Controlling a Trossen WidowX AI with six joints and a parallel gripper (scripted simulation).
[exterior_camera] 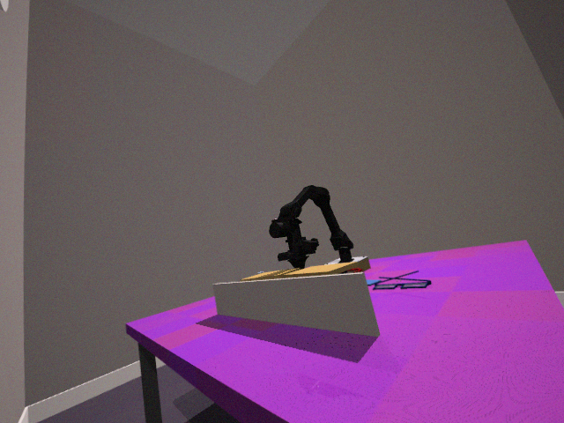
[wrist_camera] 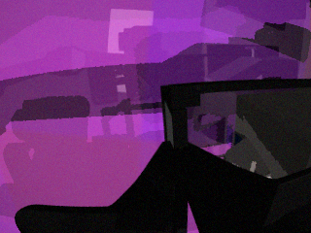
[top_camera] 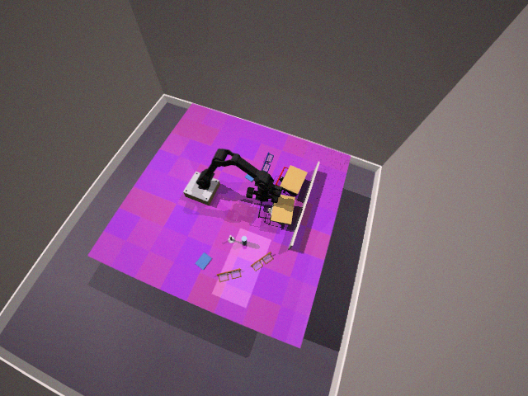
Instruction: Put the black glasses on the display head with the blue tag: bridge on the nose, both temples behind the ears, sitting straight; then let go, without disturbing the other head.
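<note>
My gripper is shut on the black glasses. In the wrist view one dark rim and its lens fill the right side. In the top view the thin frame hangs beside the nearer display head, whose top is a tan slab. A second display head stands beside it, with red glasses at its front. The gripper hides part of the gap between slab and glasses. I cannot tell which head bears the blue tag, nor whether the glasses touch a head.
A pale upright panel stands behind the heads. Blue glasses lie beyond the arm. Two orange-brown glasses, a blue card, a small dark cylinder and a small white object are on the near side.
</note>
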